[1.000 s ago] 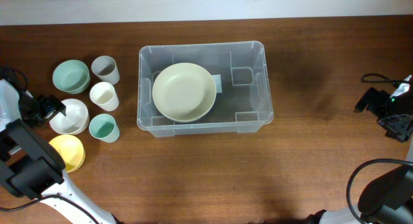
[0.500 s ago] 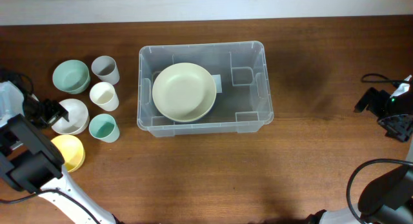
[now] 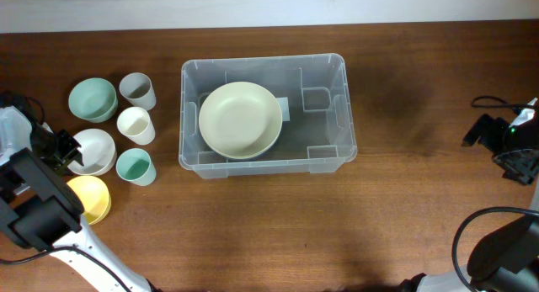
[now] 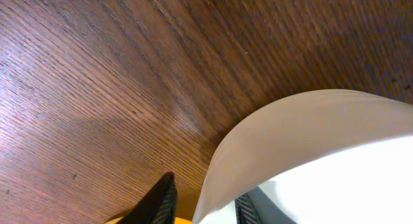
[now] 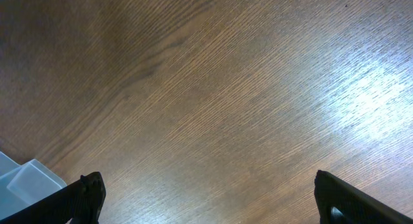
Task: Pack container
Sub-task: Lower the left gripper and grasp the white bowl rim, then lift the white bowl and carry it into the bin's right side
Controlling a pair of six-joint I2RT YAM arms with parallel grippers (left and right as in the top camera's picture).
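Observation:
The clear container [image 3: 347, 115] stands mid-table with a large pale green bowl [image 3: 240, 119] inside it. At the far left, my left gripper [image 3: 66, 154] straddles the left rim of a white bowl [image 3: 93, 151]. In the left wrist view one finger [image 4: 162, 199] is outside the white bowl [image 4: 310, 140] and the other is inside it. The jaws of the left gripper [image 4: 205, 189] are narrow, and a sliver of gap shows at the outer finger. My right gripper [image 3: 515, 160] hovers wide open over bare wood at the right edge; the right gripper [image 5: 206, 180] holds nothing.
Around the white bowl sit a mint green bowl [image 3: 93, 98], a grey cup [image 3: 137, 90], a white cup [image 3: 136, 124], a teal cup [image 3: 136, 167] and a yellow bowl [image 3: 93, 199]. A corner of the container [image 5: 26, 179] shows in the right wrist view.
My left gripper has lowered onto the white bowl's left rim and its jaws have narrowed sharply around it. The right arm has not moved.

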